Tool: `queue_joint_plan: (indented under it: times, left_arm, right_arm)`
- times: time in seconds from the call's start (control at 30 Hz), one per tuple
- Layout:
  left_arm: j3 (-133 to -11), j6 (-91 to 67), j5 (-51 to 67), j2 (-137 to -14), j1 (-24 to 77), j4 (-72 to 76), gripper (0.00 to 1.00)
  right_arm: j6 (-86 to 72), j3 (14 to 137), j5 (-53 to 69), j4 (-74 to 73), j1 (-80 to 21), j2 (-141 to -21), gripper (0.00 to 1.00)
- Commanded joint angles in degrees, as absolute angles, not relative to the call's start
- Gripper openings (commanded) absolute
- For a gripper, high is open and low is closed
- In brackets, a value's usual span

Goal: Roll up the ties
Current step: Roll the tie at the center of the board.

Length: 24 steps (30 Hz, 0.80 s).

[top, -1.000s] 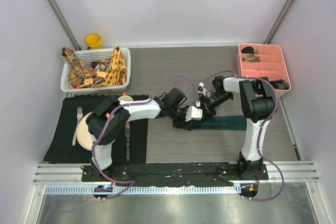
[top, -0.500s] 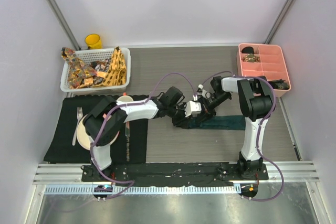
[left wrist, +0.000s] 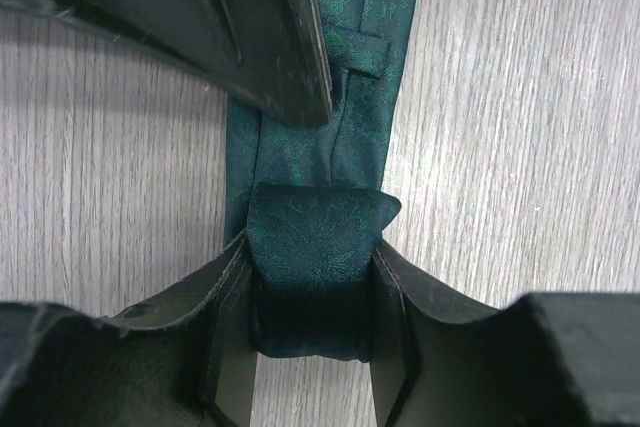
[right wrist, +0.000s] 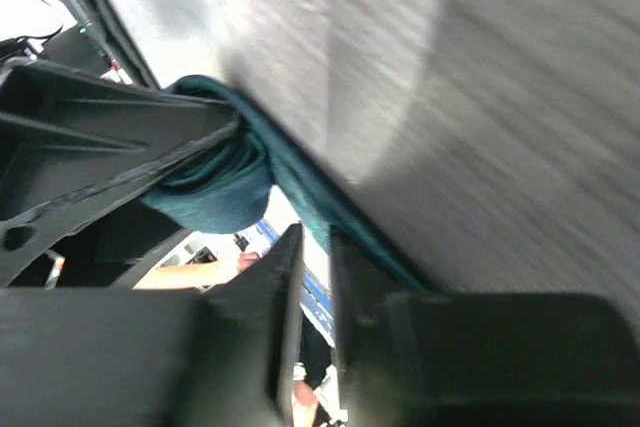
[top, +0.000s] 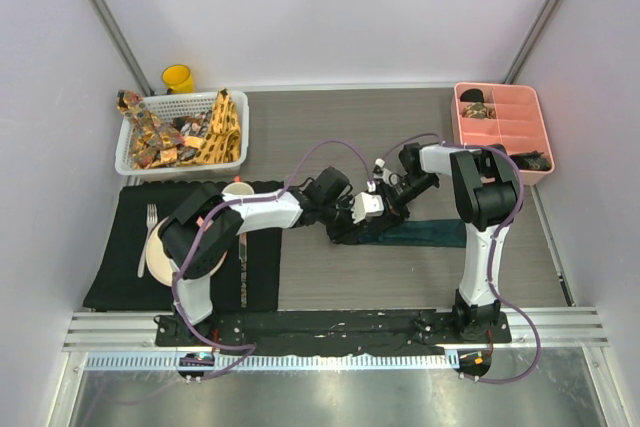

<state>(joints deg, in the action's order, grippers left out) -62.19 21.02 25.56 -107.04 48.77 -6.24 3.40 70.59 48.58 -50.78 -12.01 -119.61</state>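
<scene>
Holding the rolled end of the teal tie [top: 425,234]: your left hand [left wrist: 310,249], fingers [left wrist: 430,297] on either side of the roll. Rest of tie — flat on the worktop [top: 330,137]. Your right hand [right wrist: 315,237] — narrow, beside the strip; grip cannot be told.

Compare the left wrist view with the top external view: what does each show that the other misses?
Only the left wrist view shows the rolled end of the teal tie pinched in the left gripper, and the keeper loop on the flat stretch beyond. Only the top external view shows the white basket of patterned ties, the yellow cup, the pink tray and the black placemat with plate and fork. Both show the teal tie lying on the wooden table.
</scene>
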Motion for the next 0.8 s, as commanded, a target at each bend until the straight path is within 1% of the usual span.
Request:
queue_joint_plan:
  times: [0.0,0.1,0.13,0.2,0.23,0.53,0.6,0.63,0.67,0.7,0.73,0.77]
  left_arm:
    - [-61.4,19.7,21.0,-110.0,48.3,-12.8,0.44]
    - [-61.4,19.8,21.4,-109.9,48.4,-12.7,0.46]
    - [-61.4,19.9,21.4,-109.9,48.4,-12.7,0.46]
    - [-61.6,20.0,21.8,-110.0,48.5,-12.6,0.47]
    - [-61.6,20.1,22.0,-110.0,48.5,-12.6,0.47]
    - [-61.7,20.3,23.1,-110.3,48.4,-12.3,0.49]
    - [-61.7,20.5,23.3,-110.1,48.5,-12.4,0.50]
    - [-61.7,20.6,23.5,-110.0,48.4,-12.3,0.51]
    - [-61.8,20.7,23.7,-110.0,48.3,-12.4,0.52]
    - [-61.7,20.8,24.0,-109.8,48.4,-12.5,0.53]
    - [-61.7,20.8,24.4,-109.7,48.4,-12.4,0.56]
    - [-61.7,20.9,24.9,-109.3,48.3,-12.2,0.58]
  right_arm:
    - [6.0,72.5,49.0,-50.5,-12.7,-115.1,0.34]
    - [4.2,72.5,53.9,-50.4,-13.9,-113.6,0.40]
    - [3.5,72.5,54.8,-50.3,-14.1,-113.4,0.44]
    - [3.0,72.1,56.4,-49.8,-15.2,-113.3,0.45]
    - [2.7,72.0,56.9,-49.7,-15.5,-113.4,0.47]
    - [1.3,70.7,56.0,-45.2,-17.1,-116.3,0.45]
    - [1.4,70.8,55.3,-44.6,-17.1,-117.4,0.40]
    - [1.6,70.9,54.3,-44.6,-17.1,-118.1,0.34]
    - [1.7,71.0,53.9,-44.5,-17.1,-119.2,0.27]
    - [1.8,71.0,53.3,-44.6,-17.0,-119.8,0.09]
    - [1.8,70.9,51.7,-44.6,-16.8,-120.1,0.01]
    - [2.1,70.7,51.2,-44.5,-16.3,-120.7,0.01]
